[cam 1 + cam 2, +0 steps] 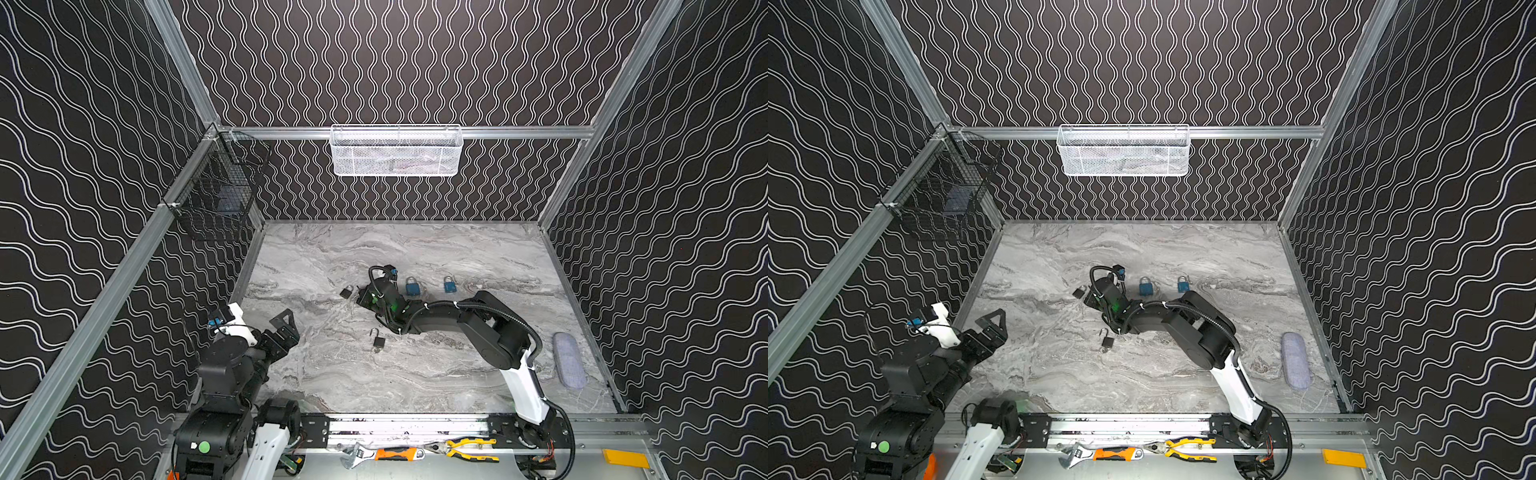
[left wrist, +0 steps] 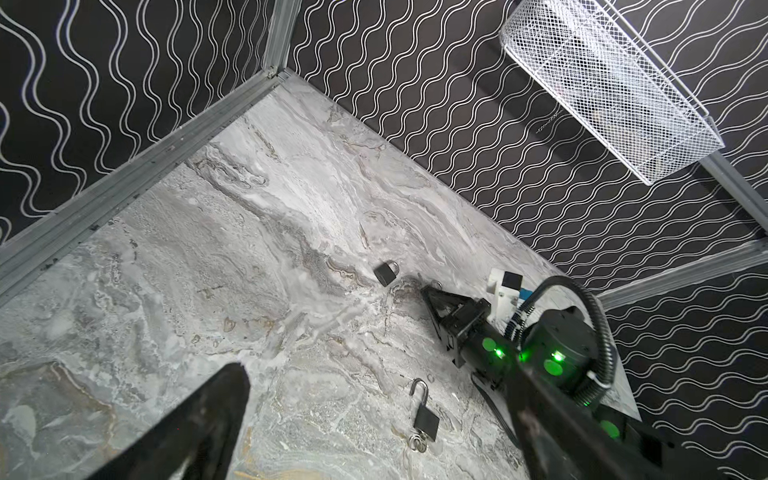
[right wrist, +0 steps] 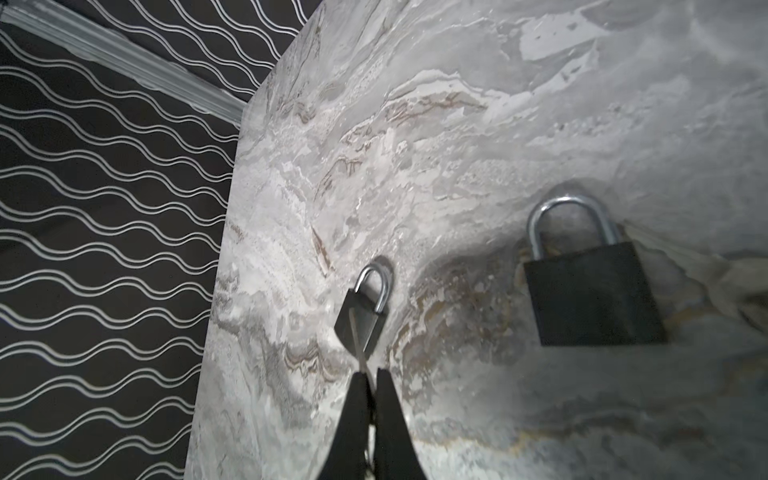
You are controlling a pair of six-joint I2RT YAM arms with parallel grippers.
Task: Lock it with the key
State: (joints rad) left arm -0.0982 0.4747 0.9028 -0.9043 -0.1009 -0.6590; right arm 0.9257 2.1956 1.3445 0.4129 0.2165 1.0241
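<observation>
My right gripper (image 3: 372, 374) is shut on a thin silver key (image 3: 358, 345). The key's blade points at a small black padlock (image 3: 363, 316) with its shackle closed; I cannot tell whether they touch. A second closed black padlock (image 3: 590, 291) lies beside it. In both top views the right gripper (image 1: 360, 296) sits low, just right of a black padlock (image 1: 346, 291) mid-table. Nearer the front lies another black padlock (image 1: 378, 341) (image 2: 426, 419) with its shackle open and a key ring (image 2: 417, 441) at its base. My left gripper (image 1: 286, 326) (image 2: 376, 374) hangs open and empty at the left.
Two blue padlocks (image 1: 412, 286) (image 1: 449, 284) stand behind the right arm. A grey pouch (image 1: 568, 359) lies at the right edge. A white mesh basket (image 1: 395, 151) and a black wire basket (image 1: 220, 195) hang on the walls. A wrench (image 1: 357, 455) and pliers (image 1: 469, 449) lie on the front rail.
</observation>
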